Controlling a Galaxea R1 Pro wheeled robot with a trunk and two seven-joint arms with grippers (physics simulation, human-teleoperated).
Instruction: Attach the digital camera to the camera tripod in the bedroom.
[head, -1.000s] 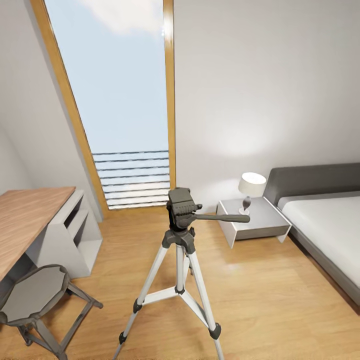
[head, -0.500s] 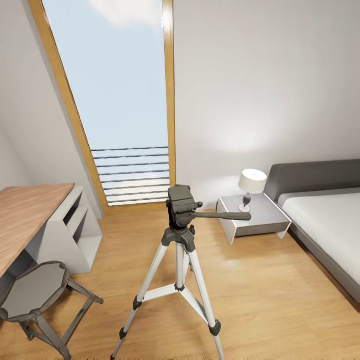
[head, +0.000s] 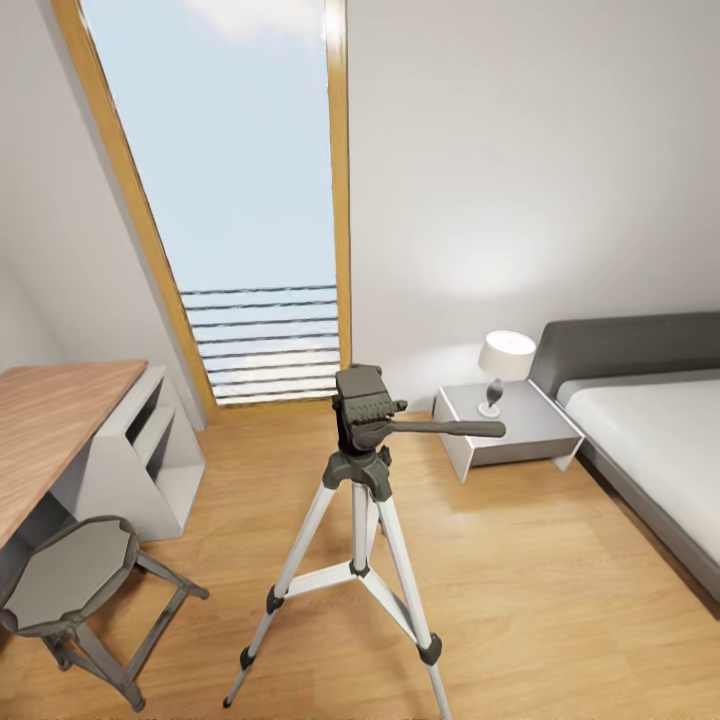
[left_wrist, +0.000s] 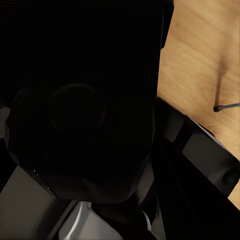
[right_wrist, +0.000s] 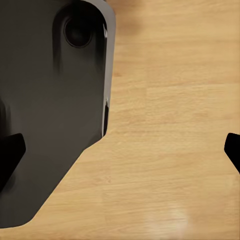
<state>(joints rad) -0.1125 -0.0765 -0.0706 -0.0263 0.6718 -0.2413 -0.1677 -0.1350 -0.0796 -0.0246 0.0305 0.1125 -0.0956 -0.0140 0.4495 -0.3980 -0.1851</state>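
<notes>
From the head, the tripod (head: 358, 500) stands mid-floor on spread silver legs, its head bare and its handle pointing toward the nightstand (head: 505, 430) and lamp (head: 503, 365). A desk (head: 50, 430) and stool (head: 70, 580) sit to its left, the bed (head: 650, 440) to its right, the window (head: 240, 200) behind. No camera sits on the tripod's head.

At the left wrist, a dark mass crowds the lens against a strip of wood floor (left_wrist: 200, 60); I can't tell whether it is the camera, nor how those jaws stand.

At the right wrist, two black fingertips (right_wrist: 10, 157) sit at opposite edges over bare floor, so the jaws are wide apart with nothing between them. A dark grey body looms alongside.

To do this well, I'd roll closer, stop short of the nearest leg, and come at the tripod's head from above, clear of the handle. The tripod's near foot is cut off at the head view's bottom edge.
</notes>
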